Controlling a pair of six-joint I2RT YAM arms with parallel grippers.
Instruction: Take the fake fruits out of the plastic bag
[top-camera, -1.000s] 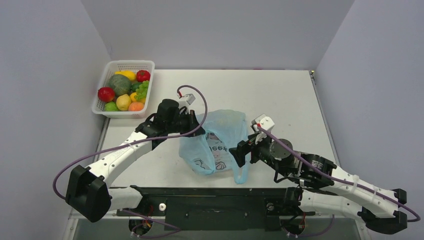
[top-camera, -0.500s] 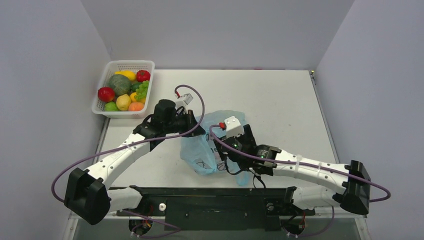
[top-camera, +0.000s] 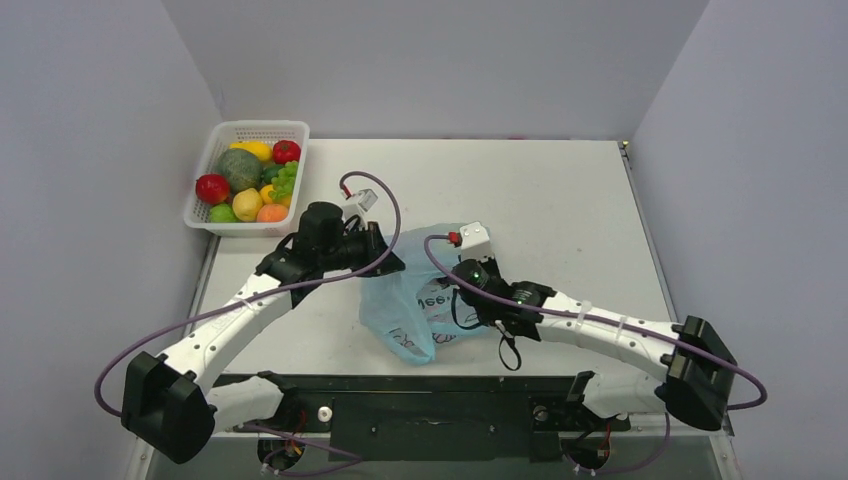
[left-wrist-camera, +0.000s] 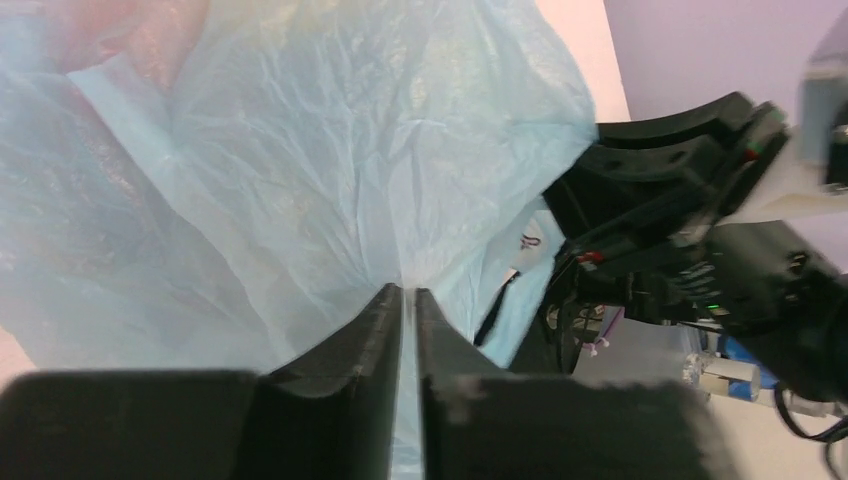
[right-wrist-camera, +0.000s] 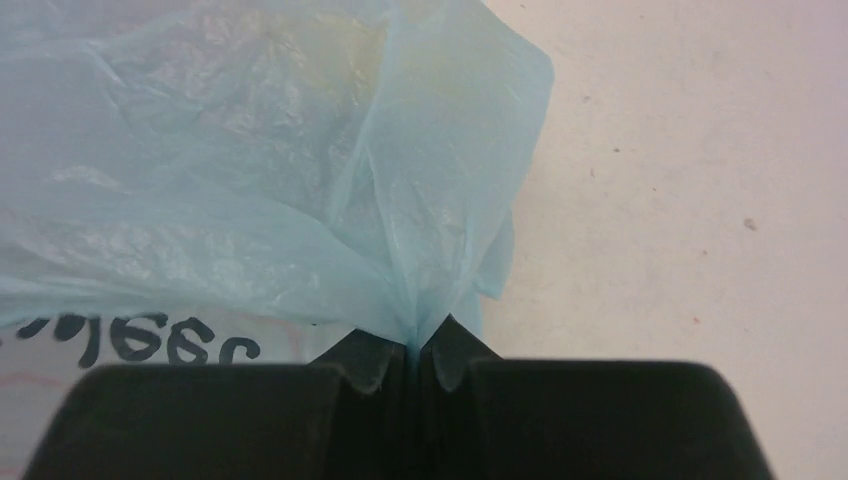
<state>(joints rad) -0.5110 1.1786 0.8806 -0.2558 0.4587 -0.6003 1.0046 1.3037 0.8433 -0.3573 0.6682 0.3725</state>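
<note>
One translucent light-blue plastic bag (top-camera: 415, 300) lies crumpled on the white table (top-camera: 560, 200), toward 6 o'clock of the tabletop, near the front edge. Its contents are hidden by the film. The left gripper (left-wrist-camera: 408, 292) has its fingers pressed together on a fold of film at the bag's 10 o'clock edge. The right gripper (right-wrist-camera: 412, 345) likewise pinches a fold at the bag's 3 o'clock side. A white lattice basket (top-camera: 258, 124) holding mixed toy fruit (top-camera: 240, 170) sits at the table's 10 o'clock corner, well apart from the bag.
</note>
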